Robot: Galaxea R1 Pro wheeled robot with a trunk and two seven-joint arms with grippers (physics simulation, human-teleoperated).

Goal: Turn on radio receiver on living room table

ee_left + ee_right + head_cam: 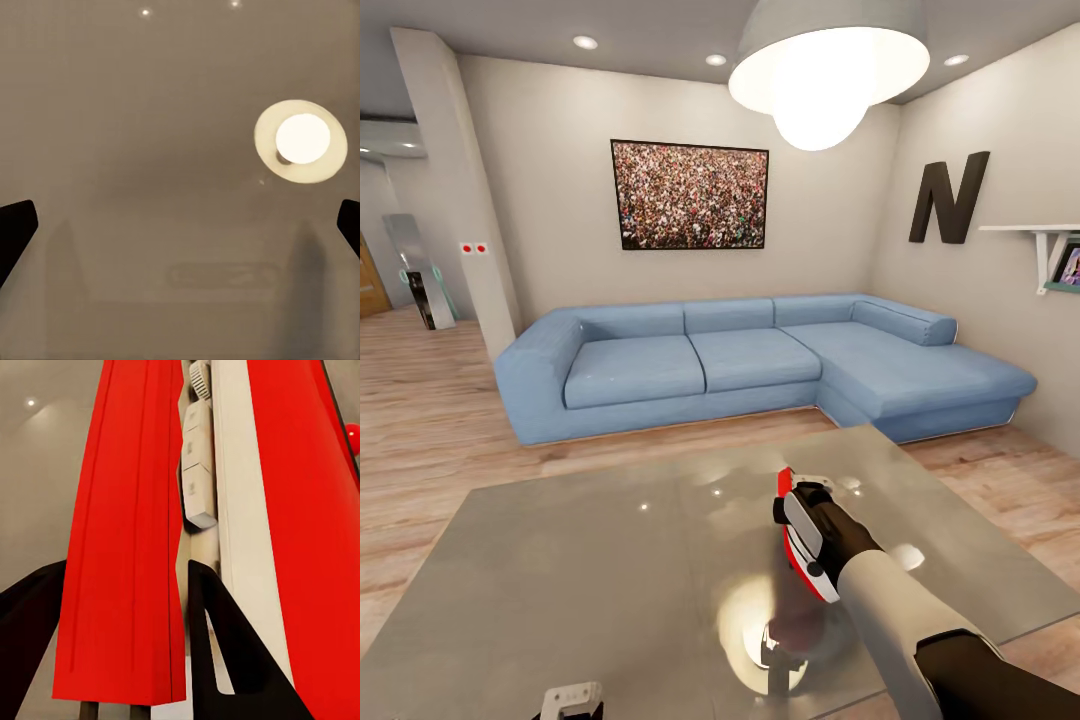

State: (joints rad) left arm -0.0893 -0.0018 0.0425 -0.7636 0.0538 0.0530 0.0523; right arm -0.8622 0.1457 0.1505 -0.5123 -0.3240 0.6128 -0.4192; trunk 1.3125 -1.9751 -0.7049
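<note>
Two end effectors are mine: my right end effector (805, 520) grips the radio receiver (800, 540) by its red handle (124, 547), lifted above the glossy grey tabletop (590, 560), lower right of centre in the head view. My left end effector (180, 225) hangs spread wide over that tabletop.

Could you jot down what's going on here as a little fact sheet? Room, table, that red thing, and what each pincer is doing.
Room: living room, blue sofa, crowd picture, letter N
Table: glossy grey top, reflecting the lamp
Radio receiver: red and white, lifted above the table
Right pincer: closed on the radio's red handle
Left pincer: open, empty, over the tabletop
</note>
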